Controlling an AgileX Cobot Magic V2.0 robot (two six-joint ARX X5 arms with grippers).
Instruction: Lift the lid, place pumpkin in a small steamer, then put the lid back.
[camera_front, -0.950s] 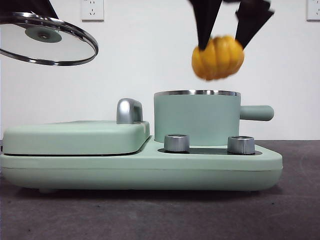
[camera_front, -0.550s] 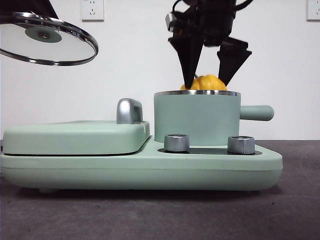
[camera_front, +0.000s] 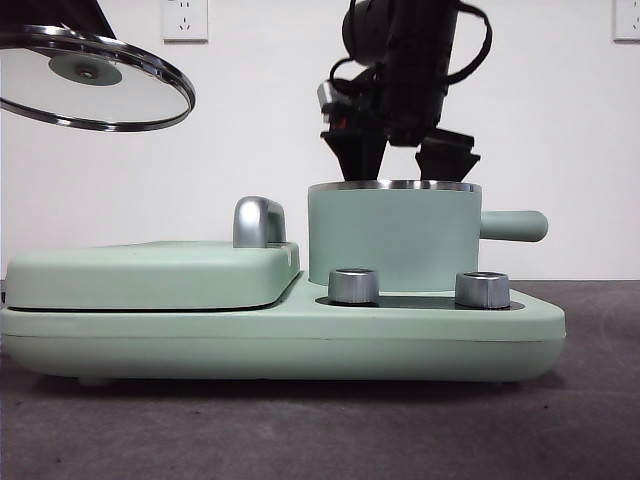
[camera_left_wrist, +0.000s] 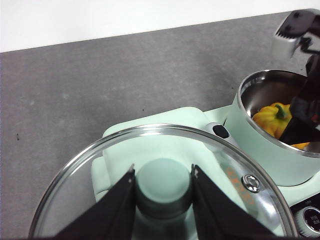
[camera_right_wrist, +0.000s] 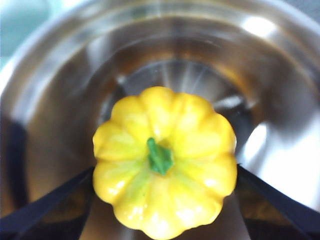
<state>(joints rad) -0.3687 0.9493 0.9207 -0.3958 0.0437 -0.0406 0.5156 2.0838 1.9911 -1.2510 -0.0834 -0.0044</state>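
One lid, a clear glass disc with a steel rim, hangs tilted high above the flat griddle cover. The left tool is clenched on the lid's mint-green knob, one black jaw on either side of it.

One small steamer stands uncovered on the right half of the mint-green appliance base, its stubby side handle pointing away from the griddle cover. The front view shows two steel dials just before the pot, and one chrome handle on the griddle cover.

One pumpkin, yellow with a green stem, sits inside the steamer, stem upward, with the bright steel wall around it. From the front it is hidden below the rim; the left wrist view shows it through the pot's open mouth.

The right tool reaches down into the steamer's mouth. In the right wrist view its two jaws stand at the pumpkin's flanks; they still grip it.

The appliance rests on one dark grey tabletop before a white wall bearing two outlets.
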